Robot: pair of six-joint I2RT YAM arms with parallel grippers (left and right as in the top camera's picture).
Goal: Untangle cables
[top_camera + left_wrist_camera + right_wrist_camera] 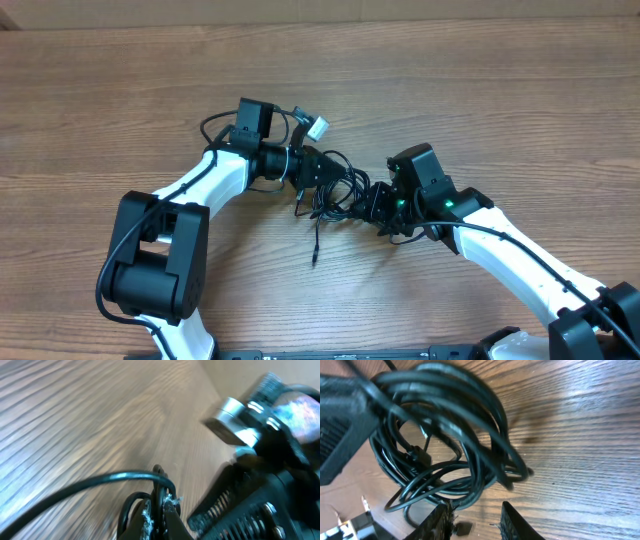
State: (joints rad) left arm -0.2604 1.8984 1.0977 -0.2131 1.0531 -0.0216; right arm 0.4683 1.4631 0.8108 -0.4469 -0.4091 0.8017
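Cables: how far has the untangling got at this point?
Done: little. Only a couple of ends of the cables trail free on the table. In hand: the left hand is shut on one cord, and the right hand stands open beside the coil. Left: nearly everything, since the cords are one knotted bundle yet to be separated.

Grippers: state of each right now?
Left gripper: closed, pinching a cable.
Right gripper: open, holding nothing; cable bundle just ahead.
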